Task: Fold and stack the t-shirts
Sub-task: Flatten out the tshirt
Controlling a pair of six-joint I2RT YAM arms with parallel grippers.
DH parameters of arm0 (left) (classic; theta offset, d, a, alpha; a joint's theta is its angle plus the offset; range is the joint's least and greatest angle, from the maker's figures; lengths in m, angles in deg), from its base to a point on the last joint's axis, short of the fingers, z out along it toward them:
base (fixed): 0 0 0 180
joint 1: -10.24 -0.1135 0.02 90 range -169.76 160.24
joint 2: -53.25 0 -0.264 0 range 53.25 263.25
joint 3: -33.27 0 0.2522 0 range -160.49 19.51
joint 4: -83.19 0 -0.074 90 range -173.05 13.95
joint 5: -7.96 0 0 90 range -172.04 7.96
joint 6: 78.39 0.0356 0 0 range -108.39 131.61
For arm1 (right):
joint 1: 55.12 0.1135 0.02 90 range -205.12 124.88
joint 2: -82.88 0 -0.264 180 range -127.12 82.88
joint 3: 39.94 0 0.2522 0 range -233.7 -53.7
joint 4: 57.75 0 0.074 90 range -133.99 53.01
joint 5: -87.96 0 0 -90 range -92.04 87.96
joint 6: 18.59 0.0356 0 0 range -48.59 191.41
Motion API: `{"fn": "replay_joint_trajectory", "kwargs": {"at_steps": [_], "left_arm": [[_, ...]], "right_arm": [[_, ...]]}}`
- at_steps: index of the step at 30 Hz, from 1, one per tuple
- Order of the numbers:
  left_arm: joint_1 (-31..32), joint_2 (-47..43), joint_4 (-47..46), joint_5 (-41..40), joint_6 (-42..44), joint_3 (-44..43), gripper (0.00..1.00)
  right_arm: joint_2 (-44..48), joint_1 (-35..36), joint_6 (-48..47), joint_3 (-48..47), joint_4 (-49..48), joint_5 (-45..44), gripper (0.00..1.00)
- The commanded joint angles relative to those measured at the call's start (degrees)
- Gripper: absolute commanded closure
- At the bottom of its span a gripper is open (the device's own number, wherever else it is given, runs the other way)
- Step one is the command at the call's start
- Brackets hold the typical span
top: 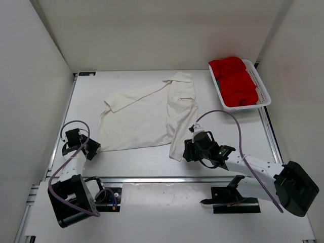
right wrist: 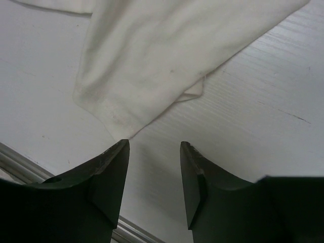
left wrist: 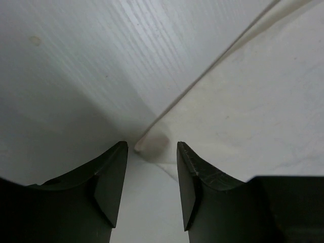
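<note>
Two pincers stand jaws apart, empty, at the near edge of the cream-white t-shirt (top: pixel 144 119) on the desk (top: pixel 131 162): left pincer (top: pixel 93 148) at its left corner, right pincer (top: pixel 187 150) at its doubled-over right hem. Closing early may catch one layer only, or nothing, skewing the fold.

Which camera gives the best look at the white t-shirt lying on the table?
The top external view: it shows the whole cream-white t-shirt spread on the table, with one side folded over. The left wrist view shows only one corner and a hem edge. The right wrist view shows only a lower folded corner.
</note>
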Motion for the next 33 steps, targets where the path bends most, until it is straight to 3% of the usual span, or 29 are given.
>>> {"fn": "replay_joint_trajectory", "kwargs": {"at_steps": [1,4,10,14,22,26,28,31,33], "left_arm": [[2.4,1.7,-2.7,0.4,-4.3,2.0,0.45],[2.5,3.3,-6.3,1.6,-5.6,4.1,0.49],[2.4,3.5,-8.7,2.6,-6.3,4.6,0.82],[4.8,2.1,-8.5,1.0,-5.6,2.8,0.99],[15.4,-0.2,-7.1,-3.5,-1.9,-3.7,1.00],[18.3,-1.0,-6.5,-3.7,-0.4,-5.0,1.00],[19.0,-1.6,-7.4,-2.6,-0.3,-4.7,1.00],[20.0,-1.5,-7.8,-1.3,0.6,-4.8,1.00],[21.3,-1.2,-8.2,-0.3,1.1,-5.2,1.00]], "right_arm": [[1.1,-0.7,-0.2,0.6,-3.1,1.4,0.57],[-0.2,-0.6,-0.2,0.7,-3.6,1.7,0.55],[-4.1,0.8,1.0,-0.4,-3.6,-0.5,0.53],[-8.9,5.3,1.0,-4.3,1.0,-8.9,0.50],[-14.7,9.0,4.5,-9.2,2.6,-10.7,0.47],[-19.4,9.7,6.6,-10.4,5.6,-14.1,0.58],[-21.6,9.4,7.8,-11.6,7.4,-14.3,0.77],[-24.3,10.2,10.3,-13.1,10.2,-16.0,0.95],[-23.2,11.0,11.2,-14.2,12.3,-18.0,1.00]]}}
